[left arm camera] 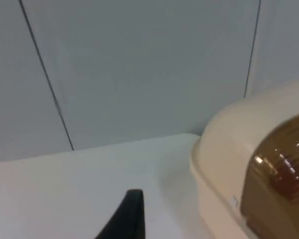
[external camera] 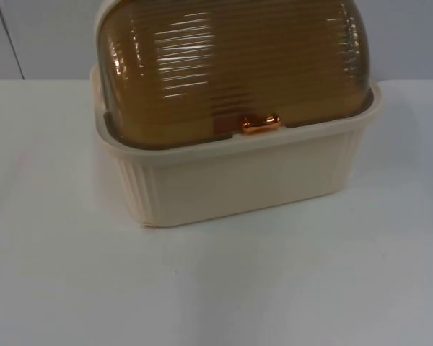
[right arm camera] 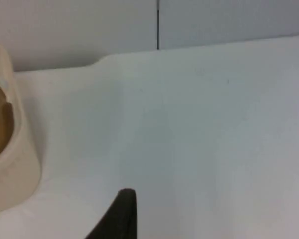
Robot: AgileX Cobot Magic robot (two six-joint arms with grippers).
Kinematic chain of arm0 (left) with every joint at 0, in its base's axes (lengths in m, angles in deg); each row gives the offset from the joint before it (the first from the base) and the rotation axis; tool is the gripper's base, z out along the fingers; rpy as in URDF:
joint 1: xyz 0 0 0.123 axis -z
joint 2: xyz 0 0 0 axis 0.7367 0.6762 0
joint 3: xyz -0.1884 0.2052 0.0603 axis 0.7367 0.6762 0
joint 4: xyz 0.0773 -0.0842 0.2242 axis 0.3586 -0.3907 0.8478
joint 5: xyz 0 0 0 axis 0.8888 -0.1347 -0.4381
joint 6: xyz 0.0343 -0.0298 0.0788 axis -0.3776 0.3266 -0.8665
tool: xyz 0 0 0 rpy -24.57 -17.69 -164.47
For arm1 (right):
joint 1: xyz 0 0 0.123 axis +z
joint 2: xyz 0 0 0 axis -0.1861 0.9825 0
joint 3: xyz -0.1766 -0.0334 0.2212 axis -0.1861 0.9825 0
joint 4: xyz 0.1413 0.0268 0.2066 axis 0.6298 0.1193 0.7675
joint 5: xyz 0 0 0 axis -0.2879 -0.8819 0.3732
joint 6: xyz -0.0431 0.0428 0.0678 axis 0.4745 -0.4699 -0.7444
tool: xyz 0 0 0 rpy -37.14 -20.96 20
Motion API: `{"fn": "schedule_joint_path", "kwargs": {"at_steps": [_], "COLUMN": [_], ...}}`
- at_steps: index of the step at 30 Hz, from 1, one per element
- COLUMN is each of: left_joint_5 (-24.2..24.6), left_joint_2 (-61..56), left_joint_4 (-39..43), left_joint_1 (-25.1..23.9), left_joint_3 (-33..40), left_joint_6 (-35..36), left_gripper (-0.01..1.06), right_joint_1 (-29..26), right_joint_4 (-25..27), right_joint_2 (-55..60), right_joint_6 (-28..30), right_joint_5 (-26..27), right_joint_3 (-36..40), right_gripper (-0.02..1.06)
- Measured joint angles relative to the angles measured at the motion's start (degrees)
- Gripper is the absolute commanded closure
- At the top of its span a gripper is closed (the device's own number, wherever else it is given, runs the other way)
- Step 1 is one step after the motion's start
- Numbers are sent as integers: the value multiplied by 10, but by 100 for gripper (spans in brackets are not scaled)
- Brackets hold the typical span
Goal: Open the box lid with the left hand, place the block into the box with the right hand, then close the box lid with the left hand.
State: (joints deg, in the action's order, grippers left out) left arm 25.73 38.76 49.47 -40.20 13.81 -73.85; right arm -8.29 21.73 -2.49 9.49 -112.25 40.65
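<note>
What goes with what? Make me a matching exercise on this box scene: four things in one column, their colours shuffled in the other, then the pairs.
Things:
1. lid
2. box base
3. lid handle
4. table

Colours:
a. white
b. see-through brown
c. cream
d. shiny copper-orange

Pairs: 1-b, 2-c, 3-d, 4-a

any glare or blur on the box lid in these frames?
Top view: white streaks of glare across the ribbed amber lid, glint on its copper latch; soft shadow left of the cream box. Left wrist view: lid edge smeared, small highlights. Right wrist view: soft, no glare.
</note>
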Motion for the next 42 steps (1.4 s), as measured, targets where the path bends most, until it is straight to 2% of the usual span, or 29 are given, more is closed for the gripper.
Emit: {"fn": "schedule_joint_path", "kwargs": {"at_steps": [2, 7, 11, 16, 17, 20, 22, 24, 28, 37, 42], "left_joint_5": [2, 22, 43, 138, 138, 171, 187, 191, 236, 280, 287], "left_joint_2": [-45, -128, -200, -273, -273, -302, -323, -336, -379, -421, -432], "left_joint_4": [0, 6, 23, 66, 66, 80, 84, 89, 148, 172, 170], "left_joint_1": [0, 0, 0, 0, 0, 0, 0, 0, -14, -35, -71], "left_joint_3": [1, 1, 0, -70, -70, -140, -191, -211, -270, -287, -301], "left_joint_6": [1, 2, 2, 2, 2, 9, 13, 17, 66, 77, 73], "left_gripper": [0, 0, 0, 0, 0, 0, 0, 0, 0, 0, 0], "right_joint_1": [8, 21, 27, 30, 30, 30, 30, 30, 30, 30, 22], "right_joint_4": [-12, -53, -62, -58, -58, -46, -21, -3, 31, 55, 95], "right_joint_2": [-48, -138, -221, -314, -314, -327, -334, -342, -384, -407, -407], "right_joint_6": [16, 3, 23, 64, 64, 85, 112, 128, 154, 170, 192], "right_joint_5": [7, 10, 3, -47, -47, -59, -68, -72, -94, -146, -163], "right_joint_3": [0, -5, -15, -106, -106, -167, -192, -199, -207, -209, -226], "right_gripper": [0, 0, 0, 0, 0, 0, 0, 0, 0, 0, 0]}}
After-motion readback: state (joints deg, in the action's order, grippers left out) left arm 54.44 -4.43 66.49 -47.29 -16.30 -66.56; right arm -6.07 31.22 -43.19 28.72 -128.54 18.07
